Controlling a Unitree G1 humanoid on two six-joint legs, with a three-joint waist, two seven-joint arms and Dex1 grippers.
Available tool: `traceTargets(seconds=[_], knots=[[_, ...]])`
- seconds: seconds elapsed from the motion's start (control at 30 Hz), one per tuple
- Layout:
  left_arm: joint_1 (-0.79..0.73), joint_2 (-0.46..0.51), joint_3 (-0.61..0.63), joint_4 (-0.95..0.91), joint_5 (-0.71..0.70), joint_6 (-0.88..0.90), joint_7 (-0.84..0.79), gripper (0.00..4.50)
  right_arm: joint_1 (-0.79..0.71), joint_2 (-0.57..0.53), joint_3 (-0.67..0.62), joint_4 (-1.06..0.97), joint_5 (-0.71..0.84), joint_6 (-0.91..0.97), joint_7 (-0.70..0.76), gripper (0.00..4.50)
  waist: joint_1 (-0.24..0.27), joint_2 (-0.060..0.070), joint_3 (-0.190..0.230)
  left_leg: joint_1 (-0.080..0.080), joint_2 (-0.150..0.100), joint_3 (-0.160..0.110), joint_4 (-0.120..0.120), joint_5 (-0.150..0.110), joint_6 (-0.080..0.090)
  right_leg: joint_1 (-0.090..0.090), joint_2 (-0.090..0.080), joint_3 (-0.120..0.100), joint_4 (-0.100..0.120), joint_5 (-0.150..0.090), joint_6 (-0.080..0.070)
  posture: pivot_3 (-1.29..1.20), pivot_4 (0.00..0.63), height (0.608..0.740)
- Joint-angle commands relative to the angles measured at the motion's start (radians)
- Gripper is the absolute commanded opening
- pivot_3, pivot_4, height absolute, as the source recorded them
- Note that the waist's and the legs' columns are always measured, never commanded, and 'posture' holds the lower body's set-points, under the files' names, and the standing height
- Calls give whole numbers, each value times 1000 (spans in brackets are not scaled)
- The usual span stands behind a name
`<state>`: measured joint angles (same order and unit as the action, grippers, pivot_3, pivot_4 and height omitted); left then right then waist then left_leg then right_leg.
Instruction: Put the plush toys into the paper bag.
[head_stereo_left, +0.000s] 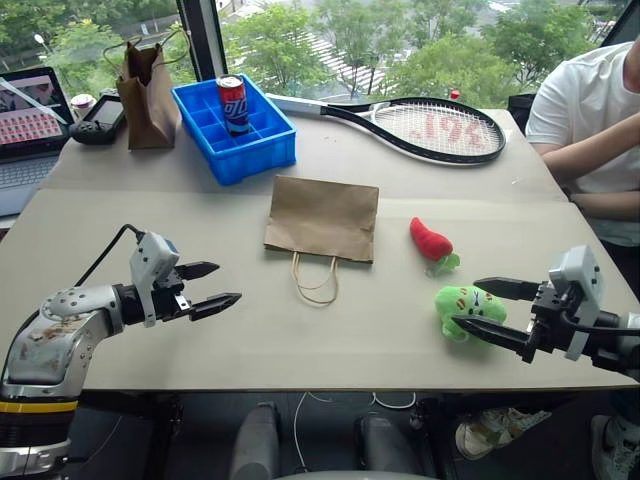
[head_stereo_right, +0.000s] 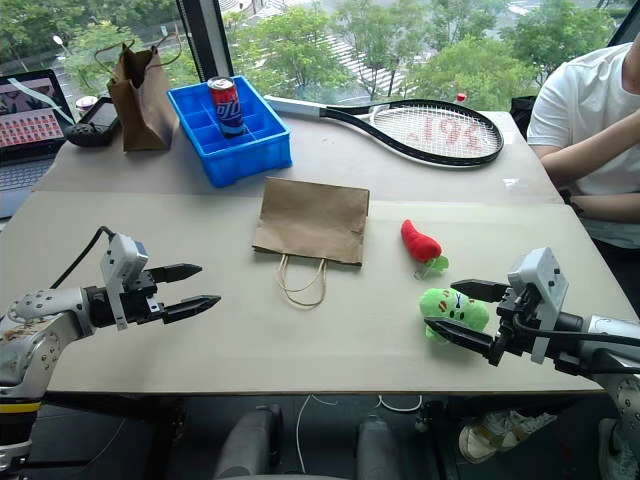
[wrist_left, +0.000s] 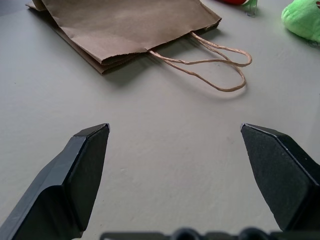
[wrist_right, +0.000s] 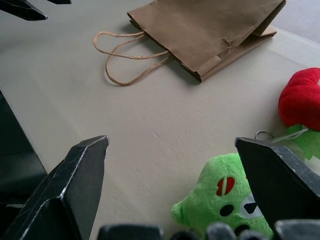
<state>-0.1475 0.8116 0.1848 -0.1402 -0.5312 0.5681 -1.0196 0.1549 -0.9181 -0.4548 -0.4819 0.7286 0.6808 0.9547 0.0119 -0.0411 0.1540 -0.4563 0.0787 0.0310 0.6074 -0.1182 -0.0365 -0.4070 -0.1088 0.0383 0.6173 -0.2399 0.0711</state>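
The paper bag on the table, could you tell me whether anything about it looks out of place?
Yes: the paper bag lies flat and folded on the table, mouth closed, so the plush toys beside it cannot go in yet.

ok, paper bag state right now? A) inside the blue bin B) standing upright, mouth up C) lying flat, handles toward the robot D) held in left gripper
C: the paper bag lies flat on the table, its cord handles trailing toward the robot, with both grippers apart from it.
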Motion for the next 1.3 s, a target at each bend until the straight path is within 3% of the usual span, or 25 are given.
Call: traceTargets(seconds=[0.03, 0.17, 0.3, 0.53, 0.87, 0.97, 1.3], knots=[[-69, 41, 4, 8, -28, -6, -73, 4500, -9, -28, -46, -48, 29, 9, 9, 4492, 0, 0, 0, 0, 0, 0, 0, 0, 0, 0, 0, 0, 0, 0, 0, 0, 150, 740], [-263, 91, -81, 71, -22, -86, -288, 4500, -71, -120, -18, -155, 128, 97, 30, 4492, 5, 0, 1, -3, 0, 0, 1, 0, 0, -5, 0, 0, 3, 0, -1, 0, 150, 740], [-440, 62, -261, 225, 165, -301, -402, 4500, -187, -181, 72, -240, 205, 180, -34, 4492, 3, 4, 0, -1, 0, 0, 1, 0, 0, -5, 0, 0, 0, 1, -1, 0, 150, 740], [-687, -106, -463, 649, 438, -761, -444, 4500, -349, -127, 198, -304, 244, 243, -242, 4492, 2, 1, 1, -6, -1, 0, 2, 5, 9, -2, 1, 0, -2, 4, -5, 0, 150, 740], [-845, -320, -504, 1069, 552, -1039, -418, 4500, -299, -109, 201, -336, 208, 309, -415, 4492, 6, 0, 1, -15, -2, -2, 6, 5, 11, -10, 1, 1, 4, 6, 3, 0, 150, 740], [-877, -352, -488, 1137, 558, -1055, -411, 3755, -279, -105, 186, -337, 202, 314, -440, 4500, 5, 0, 1, -19, -2, -3, 9, 6, 12, -15, 1, 1, 11, 6, 4, 0, 150, 740], [-921, -379, -392, 1137, 460, -872, -559, 15, -211, -87, 205, -339, 149, 290, -456, 4500, -1, 0, 1, -19, -2, -5, 10, 7, 14, -15, 2, 1, 13, 6, 4, 0, 150, 740]])
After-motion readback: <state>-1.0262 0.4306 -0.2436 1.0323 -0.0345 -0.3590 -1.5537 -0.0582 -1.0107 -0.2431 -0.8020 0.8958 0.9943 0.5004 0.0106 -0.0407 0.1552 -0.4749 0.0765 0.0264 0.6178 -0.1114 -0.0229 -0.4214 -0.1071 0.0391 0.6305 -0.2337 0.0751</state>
